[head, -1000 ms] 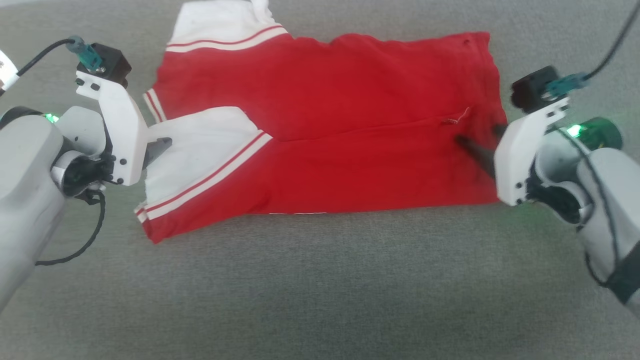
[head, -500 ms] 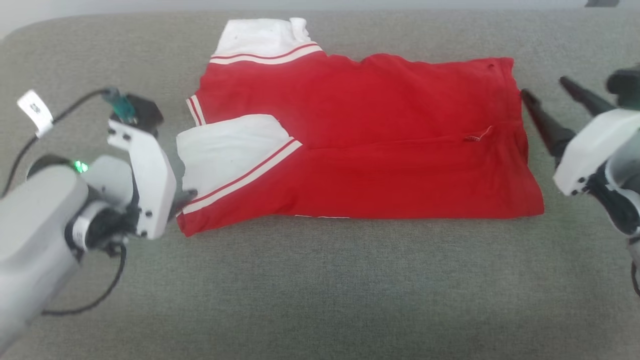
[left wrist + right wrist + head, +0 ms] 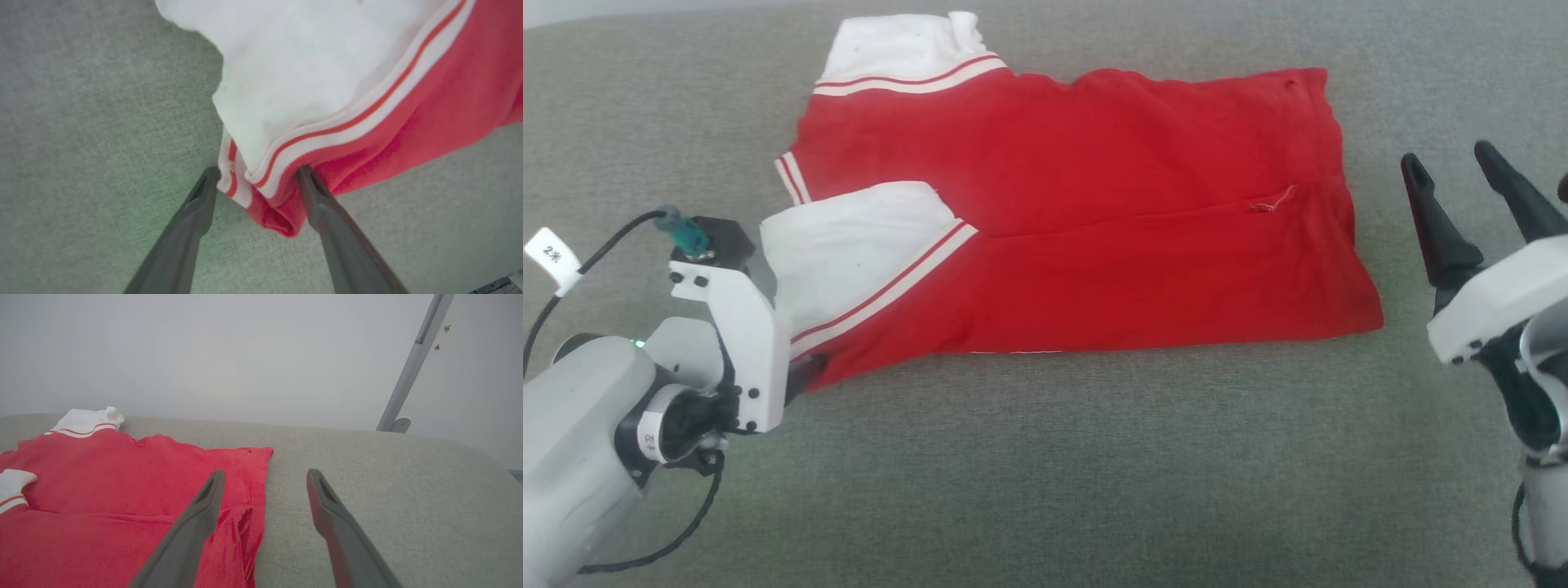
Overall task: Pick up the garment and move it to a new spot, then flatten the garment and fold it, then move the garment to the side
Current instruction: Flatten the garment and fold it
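Note:
The garment point(image 3: 1086, 237) lies folded on the grey cushion, red side up, with one white sleeve point(image 3: 849, 237) laid across its left part and another at the far left corner point(image 3: 890, 45). Its lettering is hidden. My left gripper point(image 3: 805, 371) is at the garment's near left corner. In the left wrist view, the left gripper point(image 3: 258, 171) is open and its two fingers straddle the striped trim and red corner point(image 3: 278, 212). My right gripper point(image 3: 1450, 159) is open, off the garment's right edge point(image 3: 1347, 220) with nothing between its fingers. In the right wrist view the right gripper point(image 3: 265, 473) hangs above that edge point(image 3: 261, 477).
The grey cushion point(image 3: 1045, 474) stretches wide in front of the garment and to both sides. A pale wall point(image 3: 245, 355) rises behind its far edge, and a grey metal pole point(image 3: 412, 359) leans at the back right. A tagged cable point(image 3: 556, 257) loops from my left wrist.
The camera shifted. My left gripper slid from the sleeve's edge to the garment's near left corner. My right gripper drew off the garment's right part and now stands open beside it.

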